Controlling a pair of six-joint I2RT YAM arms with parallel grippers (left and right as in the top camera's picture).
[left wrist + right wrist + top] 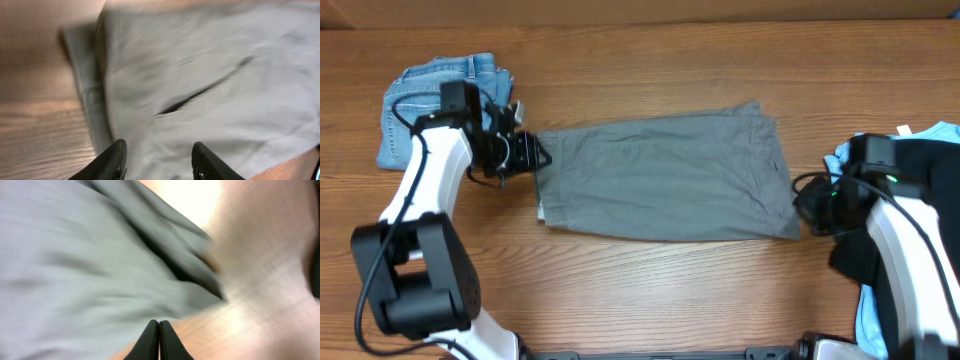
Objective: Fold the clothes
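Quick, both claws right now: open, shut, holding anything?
Left claw: open, over the plain grey cotton shorts, gripping nothing.
Right claw: shut, nothing between its fingers.

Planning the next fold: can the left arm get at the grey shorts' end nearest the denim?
Probably yes. The left gripper sits right at that end of the grey shorts, jaws apart, nothing lying between them.

The white-and-black left arm bends inward, its black left gripper [157, 152] standing parted; the black right gripper [159, 327] has its fingers pressed together.
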